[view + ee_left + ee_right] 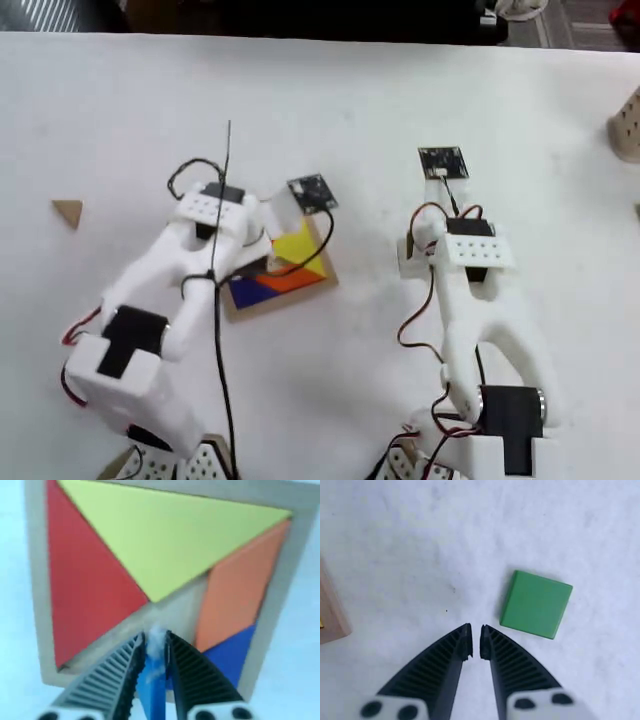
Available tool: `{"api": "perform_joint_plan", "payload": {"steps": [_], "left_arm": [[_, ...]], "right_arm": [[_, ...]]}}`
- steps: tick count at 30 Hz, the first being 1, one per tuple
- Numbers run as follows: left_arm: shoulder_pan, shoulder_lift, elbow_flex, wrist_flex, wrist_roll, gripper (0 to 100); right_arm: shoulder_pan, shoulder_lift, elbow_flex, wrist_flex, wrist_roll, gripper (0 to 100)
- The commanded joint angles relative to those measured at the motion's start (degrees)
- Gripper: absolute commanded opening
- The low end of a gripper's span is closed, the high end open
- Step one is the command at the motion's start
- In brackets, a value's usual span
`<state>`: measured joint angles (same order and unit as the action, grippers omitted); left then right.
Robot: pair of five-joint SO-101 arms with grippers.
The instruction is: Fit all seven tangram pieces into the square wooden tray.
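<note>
The left end effector (155, 640) pinches a blue piece (153, 695) on edge over the square wooden tray (35, 580), mid-counter (350, 100). The tray holds a red triangle (85, 575), a yellow triangle (165, 540) and an orange piece (235, 585). The right end effector (475, 641), its tips nearly together, sits just beside a green square (536, 604). A tan triangle (68, 211) lies near the counter's left edge.
</note>
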<state>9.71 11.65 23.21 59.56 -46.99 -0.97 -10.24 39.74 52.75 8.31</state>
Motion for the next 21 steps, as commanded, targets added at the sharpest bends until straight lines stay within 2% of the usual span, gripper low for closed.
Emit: {"api": "perform_joint_plan", "payload": {"steps": [1,7,11,13,16,21], "left_arm": [[2.33,-9.71,6.59,-2.46,-3.78,6],[3.47,-26.07,21.54,-13.19,-3.25,6],[4.35,-31.43,26.81,-14.51,-3.43,6],[6.02,-31.16,28.75,-13.89,-6.24,6],[7.78,-30.73,30.15,-11.43,-9.67,13],[7.43,-30.73,30.33,-10.9,-9.58,27]], "right_arm": [[-0.66,-2.42,-0.35,-0.57,0.97,3.9],[-0.66,-2.33,-0.35,-0.57,0.97,3.8],[-0.66,-2.33,-0.35,-0.66,0.97,3.8],[-0.66,-2.33,-0.35,-0.66,0.97,3.8],[-0.66,-2.33,-0.26,-0.66,0.97,3.8],[-0.57,-2.33,-0.26,-0.66,0.97,3.8]]}}
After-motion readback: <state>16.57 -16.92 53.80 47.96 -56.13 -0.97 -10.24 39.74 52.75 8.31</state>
